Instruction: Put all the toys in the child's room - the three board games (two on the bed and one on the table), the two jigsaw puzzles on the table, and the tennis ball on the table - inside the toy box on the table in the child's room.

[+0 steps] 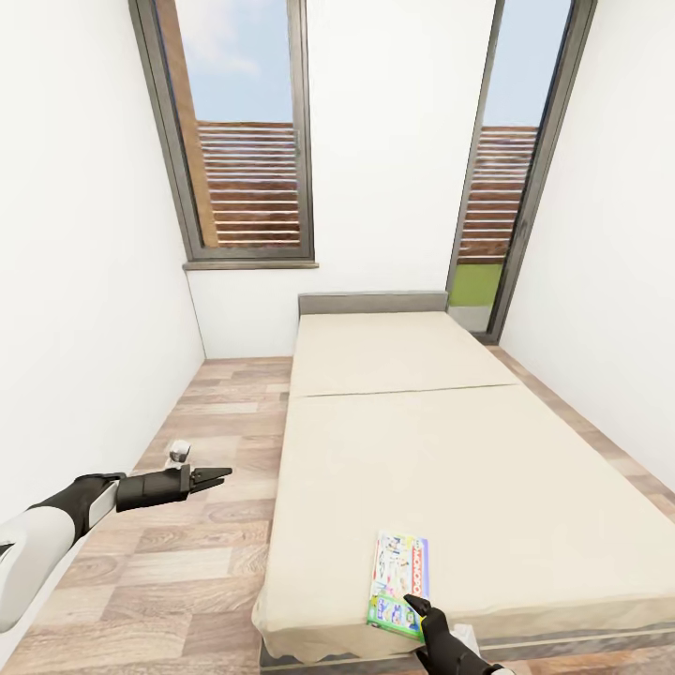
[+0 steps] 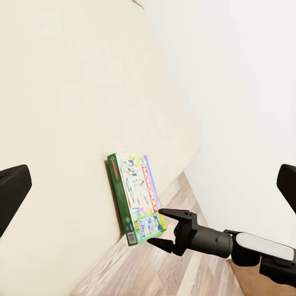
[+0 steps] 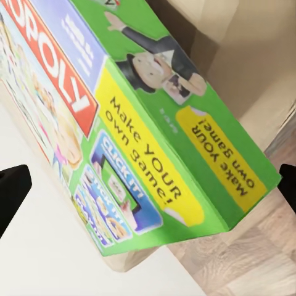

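One board game, the purple-green Monopoly box (image 1: 398,581), lies flat on the cream bed (image 1: 450,450) close to its near edge. My right gripper (image 1: 420,607) is open at the box's near corner, and its fingers stand on either side of that corner. The left wrist view shows the same box (image 2: 134,194) and the right gripper (image 2: 161,228) at its end. In the right wrist view the box (image 3: 142,135) looms very close, with dark fingertips (image 3: 11,191) wide apart at the frame's sides. My left gripper (image 1: 216,478) hangs open over the floor, left of the bed and holding nothing.
A wood-plank floor strip (image 1: 197,525) runs along the bed's left side, bounded by a white wall (image 1: 75,309). A grey headboard (image 1: 373,302) stands at the far end against the white wall between a window (image 1: 246,141) and a glass door. The glass door (image 1: 506,169) is at the far right.
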Robot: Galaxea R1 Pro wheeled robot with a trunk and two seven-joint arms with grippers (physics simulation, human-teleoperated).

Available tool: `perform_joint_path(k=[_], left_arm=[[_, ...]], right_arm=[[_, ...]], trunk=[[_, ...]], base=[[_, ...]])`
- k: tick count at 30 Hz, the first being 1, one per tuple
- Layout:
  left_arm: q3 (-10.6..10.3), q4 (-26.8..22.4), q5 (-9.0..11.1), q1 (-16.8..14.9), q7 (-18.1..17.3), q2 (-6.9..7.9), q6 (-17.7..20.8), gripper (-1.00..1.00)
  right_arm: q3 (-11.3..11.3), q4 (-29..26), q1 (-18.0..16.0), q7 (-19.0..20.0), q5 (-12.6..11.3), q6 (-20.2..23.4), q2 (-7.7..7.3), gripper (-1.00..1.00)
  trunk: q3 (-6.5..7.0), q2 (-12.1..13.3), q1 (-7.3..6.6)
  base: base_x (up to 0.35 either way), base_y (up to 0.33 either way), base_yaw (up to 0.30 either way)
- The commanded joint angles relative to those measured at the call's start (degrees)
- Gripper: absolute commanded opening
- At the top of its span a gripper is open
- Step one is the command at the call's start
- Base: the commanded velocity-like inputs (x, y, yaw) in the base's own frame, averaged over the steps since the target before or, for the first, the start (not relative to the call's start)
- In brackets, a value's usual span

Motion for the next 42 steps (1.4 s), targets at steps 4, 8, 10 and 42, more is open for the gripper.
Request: perform_joint_path(k=[4,8,10,42], left_arm=[[0.17,-0.01,-0.12,-0.03,-0.2,0.01,0.59,1.0],[0.17,-0.01,-0.12,-0.03,-0.2,0.01,0.63,1.0],[0.17,-0.01,-0.12,-0.03,-0.21,0.02,0.73,1.0],[0.31,-0.01,-0.12,-0.03,-0.21,-0.08,2.13,1.0]], right_arm=[[-0.28,-0.08,-0.01,-0.01,-0.23,0.41,0.03,1.0],[-0.28,-0.08,-0.01,0.02,-0.22,0.4,0.03,-1.0],[-0.28,-0.08,-0.01,0.03,-0.22,0.36,0.03,-1.0],[-0.28,-0.08,-0.01,0.6,-0.22,0.49,0.03,-1.0]], trunk=[[-0.06,-0.03,0.0],[-0.06,-0.03,0.0],[-0.06,-0.03,0.0],[4.43,10.0,-5.49]], base=[[0.007,0.005,0.0],[0.002,0.001,0.0],[0.0,0.0,0.0],[0.0,0.0,0.0]])
